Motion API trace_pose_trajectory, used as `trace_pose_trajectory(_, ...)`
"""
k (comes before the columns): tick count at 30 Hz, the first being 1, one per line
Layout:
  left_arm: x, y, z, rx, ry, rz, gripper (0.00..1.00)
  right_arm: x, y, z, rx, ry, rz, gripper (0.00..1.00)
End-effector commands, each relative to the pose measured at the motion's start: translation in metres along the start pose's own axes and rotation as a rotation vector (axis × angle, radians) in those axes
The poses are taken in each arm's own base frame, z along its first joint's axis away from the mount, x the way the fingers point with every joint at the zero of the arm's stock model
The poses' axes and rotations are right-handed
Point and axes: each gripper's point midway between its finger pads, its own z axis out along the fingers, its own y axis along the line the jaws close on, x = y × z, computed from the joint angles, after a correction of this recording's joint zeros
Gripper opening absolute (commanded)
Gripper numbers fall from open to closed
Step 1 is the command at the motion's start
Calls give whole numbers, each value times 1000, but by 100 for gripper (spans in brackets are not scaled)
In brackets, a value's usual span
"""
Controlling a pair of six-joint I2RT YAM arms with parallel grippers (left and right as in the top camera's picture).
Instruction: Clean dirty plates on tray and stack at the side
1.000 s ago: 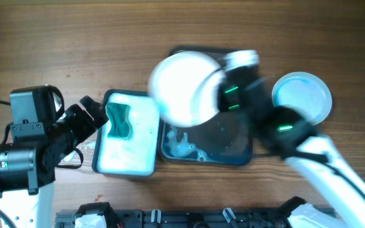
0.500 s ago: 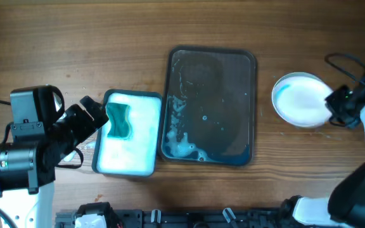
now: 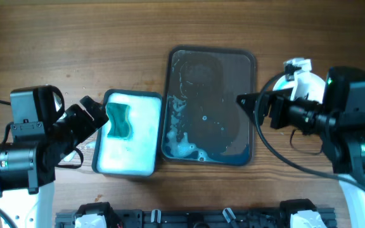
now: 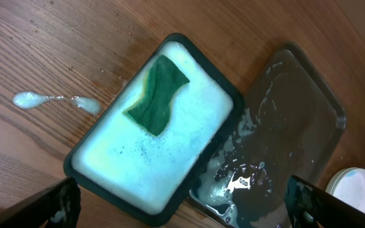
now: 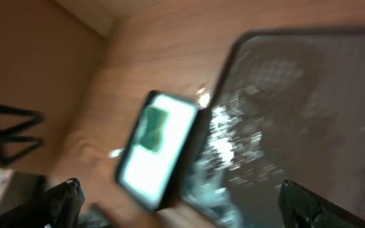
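The dark tray lies at mid-table, wet and foamy along its left side, with no plate on it; it also shows as the tray and, blurred, as the tray. Two stacked plates rest on the wood right of the tray; from overhead my right arm hides part of them. My right gripper hangs open and empty over the tray's right edge, its jaws wide apart in its wrist view. My left gripper stands open and empty beside the soap tub, seen wide open in its wrist view.
A dark tub of foamy water with a green sponge sits left of the tray, touching it. A smear of foam lies on the wood left of the tub. The arm bases line the front edge.
My right gripper carried a white plate from over the tray to the right side, opened and let it go there. It has now swung back over the tray's right edge. The left arm stayed still.
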Motion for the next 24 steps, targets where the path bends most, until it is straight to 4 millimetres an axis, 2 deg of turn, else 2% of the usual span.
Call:
trace_pose_trajectory(1,-3,-2,-3,12,-9,12,100,7,10,-2,-33,25,213,100)
trace_pose_trajectory(3,-3,-2,-3,12,-9,12,100,4,-6,-6,60,-16,172,100)
trace_pose_trajectory(4,-3,-2,-3,12,-9,12,100,-3,-12,-10,112,-69,97,100)
trace_pose_trajectory(7,-3,-2,-3,12,-9,12,100,-30,-13,-27,171,-309,-184,100)
trace_pose_trajectory(9,-3,-2,-3,12,-9,12,100,-30,-26,-37,235,-444,-243,99)
trace_pose_trajectory(12,-3,-2,-3,12,-9,12,100,-7,-54,-44,313,-574,-261,100)
trace_pose_trajectory(13,-3,-2,-3,12,-9,12,100,11,-69,-44,342,-616,-263,100)
trace_pose_trajectory(16,-3,-2,-3,12,-9,12,100,39,-97,-45,393,-715,-268,100)
trace_pose_trajectory(21,-3,-2,-3,12,-9,12,100,52,-118,-35,390,-828,-294,100)
trace_pose_trajectory(24,-3,-2,-3,12,-9,12,100,57,-137,-14,374,-876,-310,100)
